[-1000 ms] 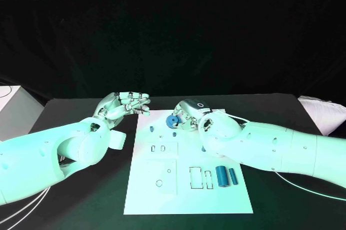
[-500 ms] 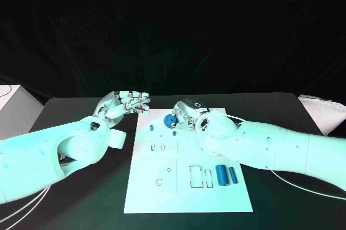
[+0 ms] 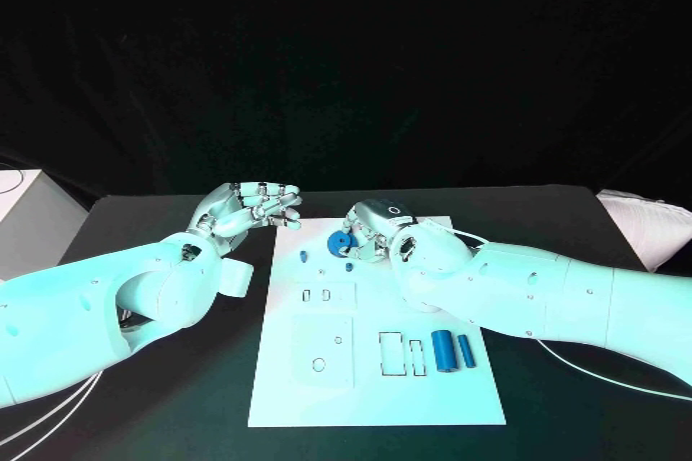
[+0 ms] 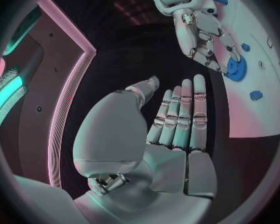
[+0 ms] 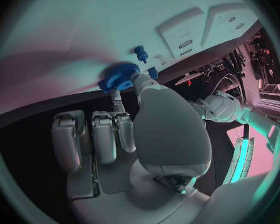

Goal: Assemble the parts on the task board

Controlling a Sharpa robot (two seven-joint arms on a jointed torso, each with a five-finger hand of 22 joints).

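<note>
Here, the white task board (image 3: 325, 381) lies on the black table (image 3: 159, 401).

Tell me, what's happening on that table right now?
Right hand pinching the blue gear at the task board's far end. Left hand empty, fingers apart, off the board's corner. Nothing blocking.

left hand (image 3: 254, 207): mine, raised, fingers nearly straight, holding nothing
right hand (image 3: 378, 229): mine, fingertips pinching a blue gear (image 3: 342, 244)
</note>
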